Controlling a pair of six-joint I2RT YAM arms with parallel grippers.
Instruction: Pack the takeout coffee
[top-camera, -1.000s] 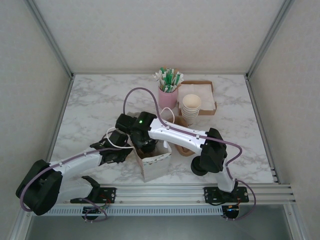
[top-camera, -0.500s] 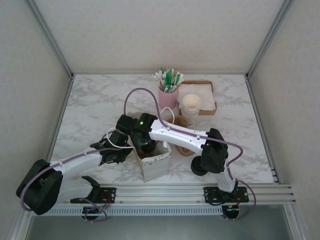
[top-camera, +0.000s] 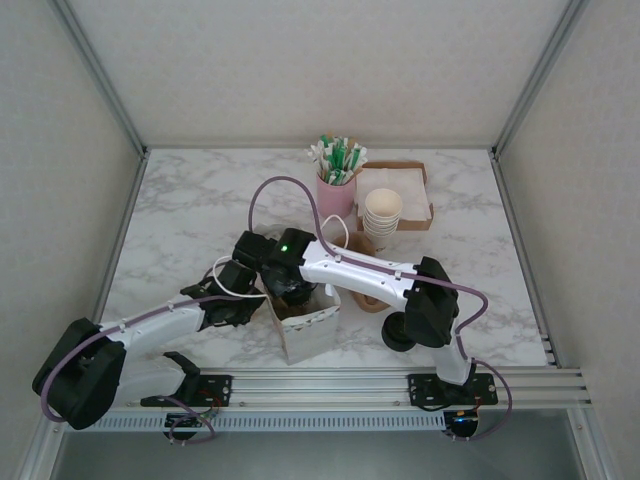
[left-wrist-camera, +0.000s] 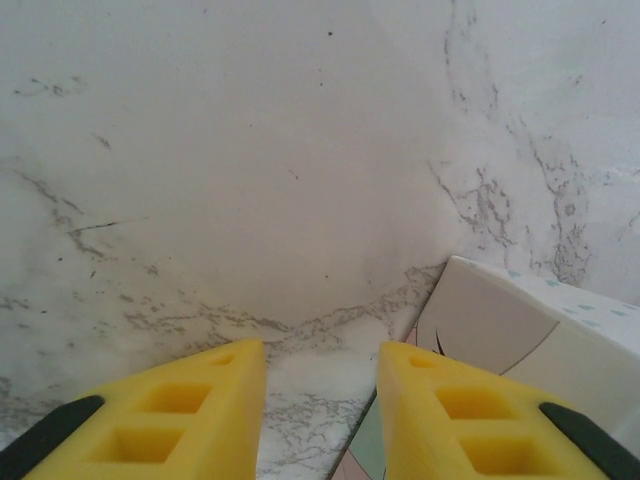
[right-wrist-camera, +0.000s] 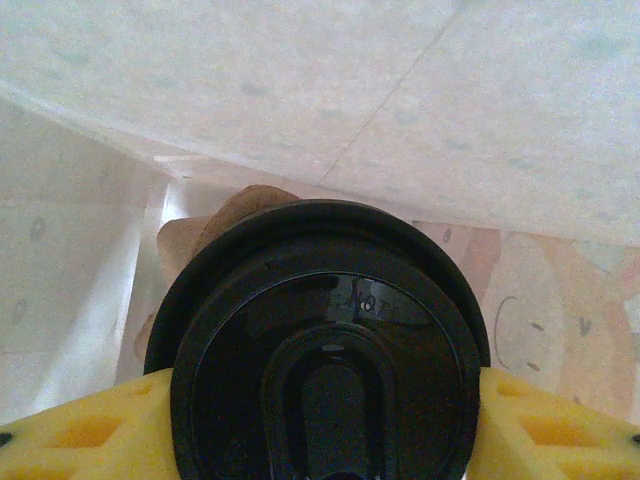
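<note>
landmark: white paper bag (top-camera: 310, 328), standing upright and open-topped on the marble table (top-camera: 190, 200).
takeout coffee (right-wrist-camera: 325, 340): inside the bag, below its rim; round black lid facing the right wrist camera, cup hidden under the lid.
right gripper (top-camera: 293, 291): reaching down into the mouth of the bag from above.
right fingers (right-wrist-camera: 80, 430): yellow pads pressed against opposite sides of the black lid, clamped on the takeout coffee.
bag interior: pale paper walls close around the lid on all sides; a brown piece lying at the bottom of the bag behind the lid, too hidden to name.
left gripper (left-wrist-camera: 320, 350): low over the table, just beside the left side of the bag.
left fingers (left-wrist-camera: 190, 400): yellow, held apart with a clear gap, nothing between them; a corner of the bag just off the right-hand pad.
pink cup of straws (top-camera: 336, 190): beyond the bag, well apart.
stack of lidless paper cups (top-camera: 382, 213): beyond the bag, to its right.
cardboard tray of napkins (top-camera: 405, 188): beyond the bag, behind the stack.
</note>
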